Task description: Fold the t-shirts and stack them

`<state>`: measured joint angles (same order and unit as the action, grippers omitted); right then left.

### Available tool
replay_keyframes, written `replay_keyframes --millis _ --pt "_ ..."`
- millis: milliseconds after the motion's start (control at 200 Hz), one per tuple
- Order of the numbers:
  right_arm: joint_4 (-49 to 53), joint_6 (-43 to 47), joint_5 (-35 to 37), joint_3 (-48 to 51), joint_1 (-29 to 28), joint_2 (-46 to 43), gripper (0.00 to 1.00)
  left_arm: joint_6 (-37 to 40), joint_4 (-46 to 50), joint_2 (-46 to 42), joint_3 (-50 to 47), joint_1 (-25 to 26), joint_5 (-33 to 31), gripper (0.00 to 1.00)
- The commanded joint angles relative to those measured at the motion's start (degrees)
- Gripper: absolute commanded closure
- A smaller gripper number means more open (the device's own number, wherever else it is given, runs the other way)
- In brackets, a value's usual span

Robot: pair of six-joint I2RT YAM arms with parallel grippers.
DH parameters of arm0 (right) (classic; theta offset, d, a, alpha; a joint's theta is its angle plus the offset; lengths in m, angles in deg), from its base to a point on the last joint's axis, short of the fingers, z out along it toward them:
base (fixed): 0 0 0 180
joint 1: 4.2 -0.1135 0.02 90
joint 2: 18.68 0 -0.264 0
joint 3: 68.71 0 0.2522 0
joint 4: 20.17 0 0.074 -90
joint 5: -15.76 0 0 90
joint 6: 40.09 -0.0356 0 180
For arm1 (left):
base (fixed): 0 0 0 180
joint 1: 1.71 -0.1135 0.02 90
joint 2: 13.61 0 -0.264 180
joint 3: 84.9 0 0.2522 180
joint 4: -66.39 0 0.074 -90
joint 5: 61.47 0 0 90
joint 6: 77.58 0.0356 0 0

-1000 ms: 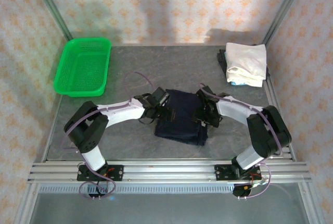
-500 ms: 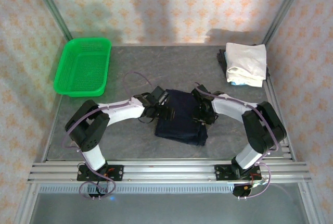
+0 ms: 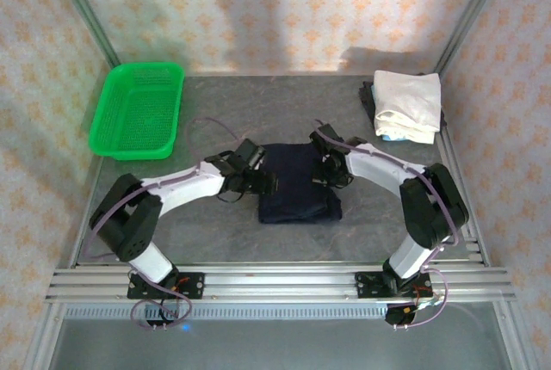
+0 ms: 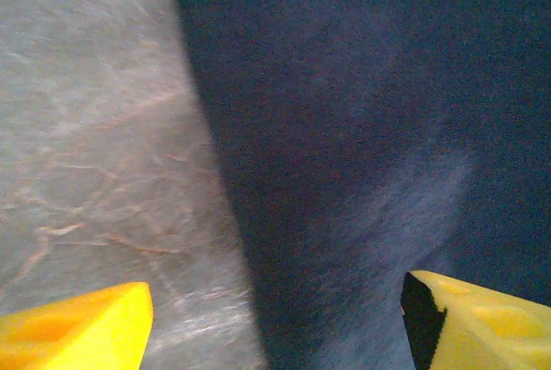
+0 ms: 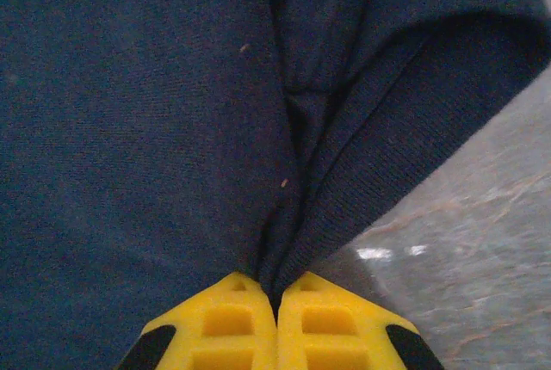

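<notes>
A navy t-shirt (image 3: 297,188) lies folded into a rough rectangle at the centre of the grey tabletop (image 3: 215,232), seen from above. Two robot arms reach in from the bottom of the frame and meet the cloth on either side.

The left claw (image 3: 264,182) sits at the shirt's left edge. In its wrist camera, the two yellow fingertips (image 4: 77,327) stand wide apart in the bottom corners of the frame. One is over bare tabletop and the other over dark cloth, with the shirt's edge running between them. The claw has hold of nothing.

The right claw (image 3: 325,173) sits at the shirt's upper right edge. In its wrist camera, the yellow fingertips (image 5: 228,318) are pressed together at the bottom centre of the frame, pinching a fold of the navy cloth. Creases fan upward from the pinch, and a strip of tabletop shows at the lower right.

A white t-shirt (image 3: 406,105), folded into a bundle, rests well apart in the upper right corner of the tabletop. A green mesh basket (image 3: 138,110) stands in the upper left corner.
</notes>
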<state>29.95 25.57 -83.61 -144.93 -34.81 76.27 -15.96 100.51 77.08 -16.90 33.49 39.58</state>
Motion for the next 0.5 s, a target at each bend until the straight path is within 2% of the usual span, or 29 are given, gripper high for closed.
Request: replay_keyframes --millis 0,135,255,390,495 --pt "6.2 4.0 7.1 -3.9 0.0 -0.6 1.00 1.6 3.2 -4.7 -1.9 -2.0 -2.8 0.23" --pt "9.3 6.8 9.7 -8.4 0.0 -0.4 1.00 2.2 4.0 -8.2 -3.6 -4.2 -3.1 0.22" --pt "11.5 13.1 13.7 -12.9 -0.3 -0.6 1.00 2.4 4.4 -10.3 -4.9 -6.1 -2.7 0.22" --pt "14.5 20.4 27.1 -19.7 -0.1 -0.7 1.00 2.7 4.3 -13.2 -6.5 -8.5 -2.0 0.22" --pt "18.0 23.4 32.4 -29.7 2.5 2.4 1.00 3.6 5.0 -14.6 -6.8 -10.5 -1.2 0.22"
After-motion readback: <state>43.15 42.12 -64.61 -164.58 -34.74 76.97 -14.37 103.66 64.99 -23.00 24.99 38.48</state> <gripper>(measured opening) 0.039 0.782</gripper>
